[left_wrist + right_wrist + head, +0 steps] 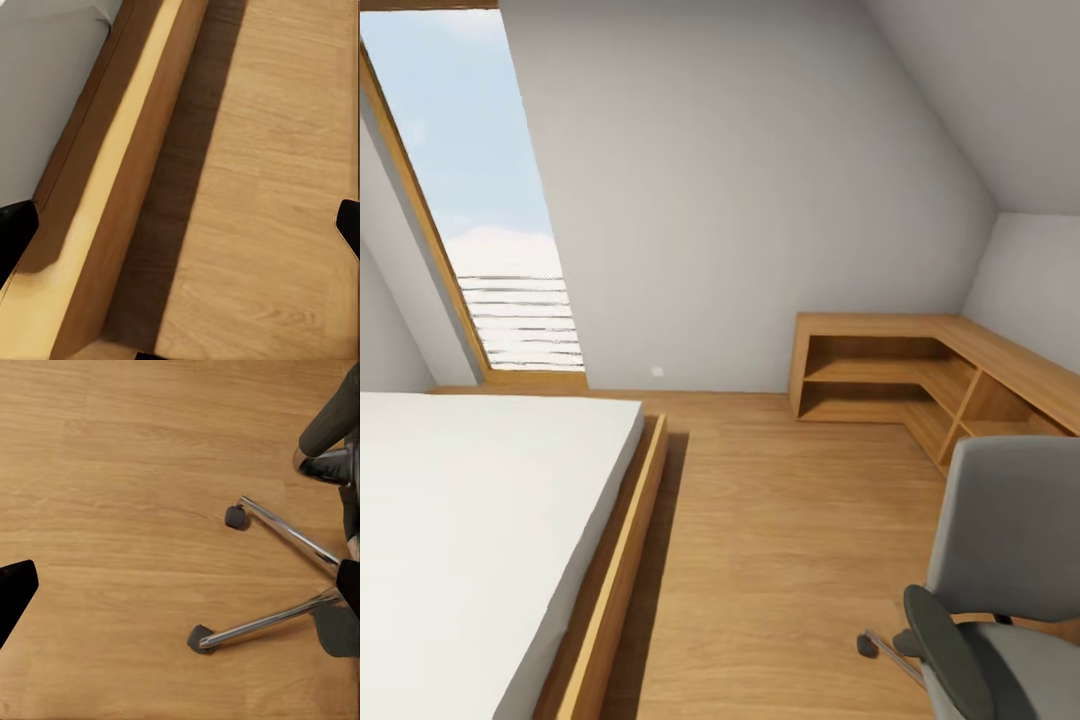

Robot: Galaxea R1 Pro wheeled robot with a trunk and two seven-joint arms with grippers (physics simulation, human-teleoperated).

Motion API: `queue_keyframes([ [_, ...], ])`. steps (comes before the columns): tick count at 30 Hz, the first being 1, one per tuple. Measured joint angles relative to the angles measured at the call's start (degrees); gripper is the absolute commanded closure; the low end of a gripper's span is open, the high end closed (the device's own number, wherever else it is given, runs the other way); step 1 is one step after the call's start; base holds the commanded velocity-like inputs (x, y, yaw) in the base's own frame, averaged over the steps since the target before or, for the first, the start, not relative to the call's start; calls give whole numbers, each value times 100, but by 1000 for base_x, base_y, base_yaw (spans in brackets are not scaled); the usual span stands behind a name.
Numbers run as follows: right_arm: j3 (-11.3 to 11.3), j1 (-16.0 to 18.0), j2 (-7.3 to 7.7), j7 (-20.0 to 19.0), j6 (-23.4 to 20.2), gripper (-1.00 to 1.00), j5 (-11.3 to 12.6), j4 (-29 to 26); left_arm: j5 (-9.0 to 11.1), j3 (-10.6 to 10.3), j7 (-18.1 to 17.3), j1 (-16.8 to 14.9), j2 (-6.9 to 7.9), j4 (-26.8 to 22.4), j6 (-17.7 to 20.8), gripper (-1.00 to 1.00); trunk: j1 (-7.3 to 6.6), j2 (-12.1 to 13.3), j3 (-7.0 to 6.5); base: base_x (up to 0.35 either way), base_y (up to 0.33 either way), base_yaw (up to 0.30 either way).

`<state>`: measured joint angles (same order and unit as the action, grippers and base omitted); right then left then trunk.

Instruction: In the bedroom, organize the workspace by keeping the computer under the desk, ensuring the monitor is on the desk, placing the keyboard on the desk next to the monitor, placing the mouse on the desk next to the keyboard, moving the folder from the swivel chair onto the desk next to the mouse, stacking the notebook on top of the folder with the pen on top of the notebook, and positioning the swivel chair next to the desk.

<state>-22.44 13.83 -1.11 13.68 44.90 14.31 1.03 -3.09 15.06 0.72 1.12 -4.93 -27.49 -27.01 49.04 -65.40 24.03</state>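
While our grippers hang spread and empty, we judge the chair (pixel 1005 560) at four o'clock rolls easily; push its stiff backrest.

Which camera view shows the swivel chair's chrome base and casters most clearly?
The right wrist view: two chrome legs of the swivel chair with dark casters stand out against the wood floor. The head view shows mostly the grey back and seat, with one caster.
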Motion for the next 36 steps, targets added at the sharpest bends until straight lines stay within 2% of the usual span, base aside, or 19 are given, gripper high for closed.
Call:
queue_keyframes([
  [19, -8, 0, 93, 3, 0, -100, -4, 0, -8, 0, 0, 1, -2, -2, 1, -100, 2, 0, 0, 31, -23, 1],
  [36, -5, 0, 97, 4, 0, -100, -4, 0, -8, 0, 0, 1, -3, -2, 1, -100, 2, 0, 0, 0, 82, 0],
])
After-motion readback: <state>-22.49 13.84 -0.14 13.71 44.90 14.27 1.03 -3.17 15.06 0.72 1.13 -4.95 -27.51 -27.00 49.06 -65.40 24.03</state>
